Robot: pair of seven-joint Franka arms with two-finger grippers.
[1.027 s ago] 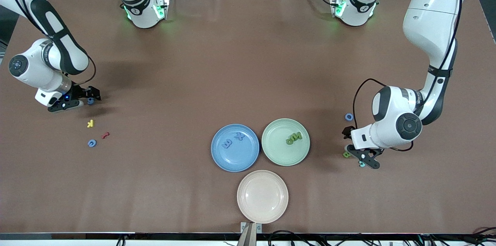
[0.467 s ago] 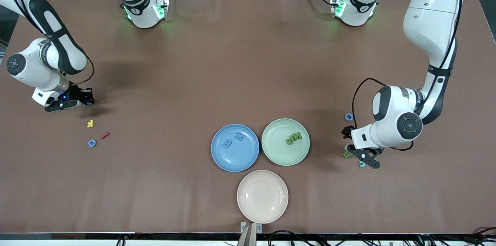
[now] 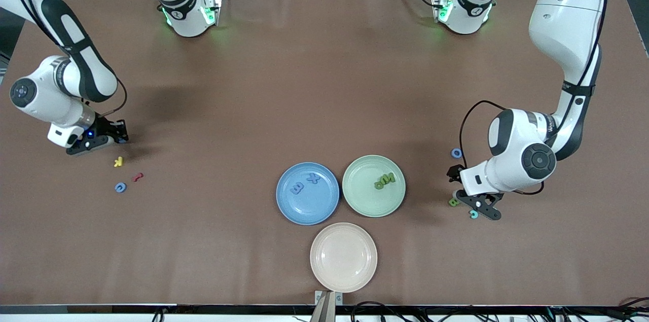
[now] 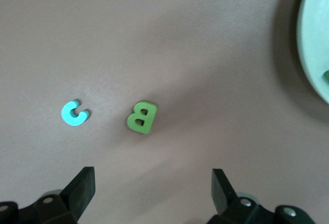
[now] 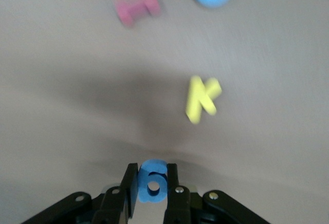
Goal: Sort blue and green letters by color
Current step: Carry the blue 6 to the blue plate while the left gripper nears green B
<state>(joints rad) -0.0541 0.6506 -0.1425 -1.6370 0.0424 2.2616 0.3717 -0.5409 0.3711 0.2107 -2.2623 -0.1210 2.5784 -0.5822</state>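
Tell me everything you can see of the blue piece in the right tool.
The blue piece is small, flat and matte, shaped like a 6 or a lowercase letter with one round hole. It is held flat, pinched between the two fingers of the right tool, which is shut on it, above the bare table toward the right arm's end. In the front view it barely shows.

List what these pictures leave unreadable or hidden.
- Front view: the blue piece held by the right gripper is mostly hidden by its jaws; only the right wrist view shows that blue piece clearly.
- Front view: the letters in the blue plate and the green plate are too small to read surely.
- Left wrist view: the green plate is cut off by the edge.
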